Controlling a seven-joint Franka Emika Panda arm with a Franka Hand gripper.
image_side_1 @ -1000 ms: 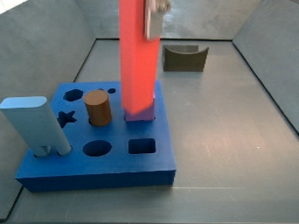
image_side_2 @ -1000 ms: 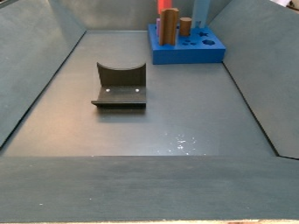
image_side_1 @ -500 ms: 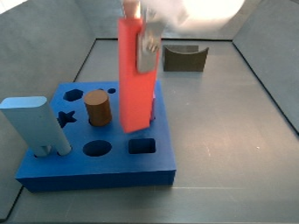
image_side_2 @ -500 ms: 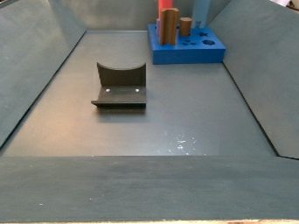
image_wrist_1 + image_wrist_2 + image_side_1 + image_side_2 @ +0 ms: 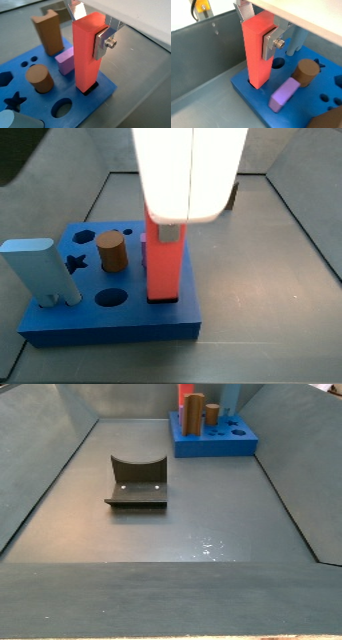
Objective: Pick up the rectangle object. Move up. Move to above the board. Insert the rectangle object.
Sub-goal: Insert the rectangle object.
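Note:
The rectangle object is a tall red-orange bar, standing upright. Its lower end hangs just over a rectangular hole at a corner of the blue board. My gripper is shut on the bar's upper part, with one silver finger flat against its side. The bar, the finger and the board show in both wrist views. In a side view the bar is held just above the board, and the gripper's white housing shows above. In a side view the board lies far back.
On the board stand a purple block, a brown block, a brown cylinder and a light blue piece. The fixture stands mid-floor. Grey walls enclose the floor.
The bar has moved toward the board's near corner and down; its lower end is now just over the rectangular hole. The gripper's white housing now shows in a side view.

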